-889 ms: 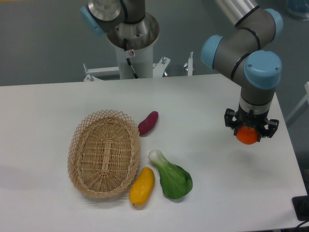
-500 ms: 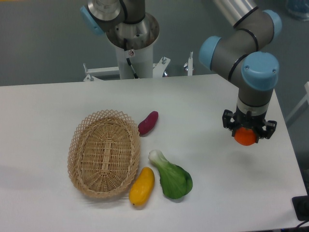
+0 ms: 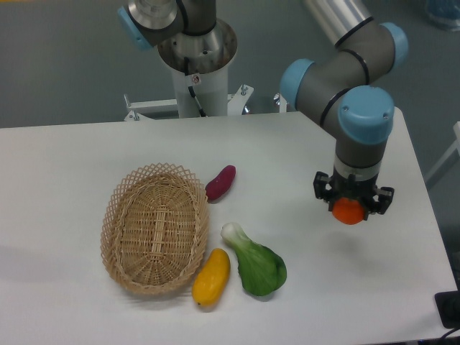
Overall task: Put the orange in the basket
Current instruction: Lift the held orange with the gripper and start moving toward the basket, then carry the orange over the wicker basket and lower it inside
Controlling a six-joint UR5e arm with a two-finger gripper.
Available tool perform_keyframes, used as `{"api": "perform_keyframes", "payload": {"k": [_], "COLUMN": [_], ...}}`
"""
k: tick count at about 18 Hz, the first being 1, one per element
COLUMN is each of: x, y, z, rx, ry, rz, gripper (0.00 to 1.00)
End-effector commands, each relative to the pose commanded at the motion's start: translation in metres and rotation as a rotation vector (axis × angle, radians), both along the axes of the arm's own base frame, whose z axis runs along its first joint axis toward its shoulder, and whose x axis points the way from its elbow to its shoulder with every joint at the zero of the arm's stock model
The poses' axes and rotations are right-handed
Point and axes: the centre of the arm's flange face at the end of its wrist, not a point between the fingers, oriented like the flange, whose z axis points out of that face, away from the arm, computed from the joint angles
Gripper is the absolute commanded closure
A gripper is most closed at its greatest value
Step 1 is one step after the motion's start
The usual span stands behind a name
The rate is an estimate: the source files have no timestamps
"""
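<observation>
Right of the basket, position: the orange (image 3: 348,211) hangs in the jaws of the gripper (image 3: 349,207), above the white bench (image 3: 72,172), well apart from the basket (image 3: 154,228).
Orange, look: small, round, bright orange, smooth; only its lower part shows.
Jaws, state: closed on the orange, black fingers at either side of it.
Basket, look: oval, shallow, light tan wicker with an open lattice rim; nothing lies in it.
Beside the basket: a purple sweet potato (image 3: 221,182) just off its far right rim, a yellow mango-like fruit (image 3: 211,277) against its near right rim, a bok choy (image 3: 255,262) right of that.
Hidden: the orange's top, behind the gripper body.
Cut off: the arm's upper links, at the frame's top edge.
</observation>
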Motion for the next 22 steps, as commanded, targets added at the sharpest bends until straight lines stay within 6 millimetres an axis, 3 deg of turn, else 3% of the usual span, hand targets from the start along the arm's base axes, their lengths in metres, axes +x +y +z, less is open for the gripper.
{"api": "perform_keyframes", "payload": {"k": [6,11,14,18,19,22], "x": [0.053,0.101,0.154,0.203,0.224,0.263], "y": [0.038,0.071,0.104,0.127,0.136,0.154], "z": [-0.016,-0.023,-0.023,-0.027,-0.035,-0.053], "rx": [0.024,0.024,0.034,0.027,0.019,-0.009], "ry": [-0.020,-0.031,-0.037,-0.046,-0.054,-0.067], "rz": [0.055,-0.013,-0.040,-0.102,-0.115,-0.176], "gripper": [0.55,0.55,0.55,0.55,0.55,0.55]}}
